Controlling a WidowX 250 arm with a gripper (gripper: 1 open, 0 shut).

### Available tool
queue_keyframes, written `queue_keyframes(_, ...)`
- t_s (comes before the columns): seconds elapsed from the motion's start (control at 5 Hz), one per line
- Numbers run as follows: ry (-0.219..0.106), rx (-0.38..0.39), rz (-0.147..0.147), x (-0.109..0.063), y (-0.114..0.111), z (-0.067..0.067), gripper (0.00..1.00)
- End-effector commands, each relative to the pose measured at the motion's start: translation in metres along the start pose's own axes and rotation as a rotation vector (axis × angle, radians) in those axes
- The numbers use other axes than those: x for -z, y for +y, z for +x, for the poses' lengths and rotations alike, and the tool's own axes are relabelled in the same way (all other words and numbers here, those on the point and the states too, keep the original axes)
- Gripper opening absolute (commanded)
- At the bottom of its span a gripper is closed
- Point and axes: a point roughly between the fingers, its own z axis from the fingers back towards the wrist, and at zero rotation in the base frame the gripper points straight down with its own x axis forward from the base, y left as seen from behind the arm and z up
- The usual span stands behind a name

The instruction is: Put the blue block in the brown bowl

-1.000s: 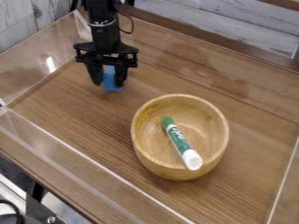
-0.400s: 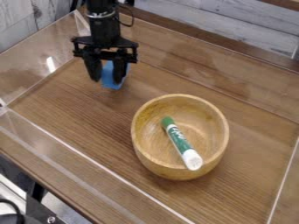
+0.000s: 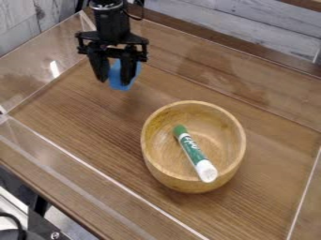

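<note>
While the bowl (image 3: 156, 172) sits in the lower right of the frame with the marker (image 3: 192, 153) lying in it, the block (image 3: 115, 72) is up in the upper left, between the fingers of the claw (image 3: 114, 67). The claw looks closed on it, its dark fingers at either side and a patch of blue showing between them. The block appears to be off the table (image 3: 88, 117), though one view from above makes its height hard to judge.

The step in hand, then, looks to be the carry: the grip seems made, and the bowl is well apart from the block, down and to the right. What comes next calls for enough lift to pass over the thick rim, then a move across the frame toward the bowl's middle, keeping the grip firm all the way. The marker slants through the bowl from its upper left part to its lower right, so the bare wood to either side of it would be the kinder place to lower the block before the fingers part.
</note>
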Motion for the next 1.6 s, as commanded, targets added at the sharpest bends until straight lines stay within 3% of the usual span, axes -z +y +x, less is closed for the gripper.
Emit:
queue_keyframes(0.0,-0.072,0.052,-0.003,-0.027,-0.008,-0.003,0.00)
queue_keyframes(0.8,-0.082,0.228,-0.023,-0.042,-0.036,-0.040,0.00)
queue_keyframes(1.4,-0.075,0.314,-0.023,-0.046,-0.052,-0.062,0.00)
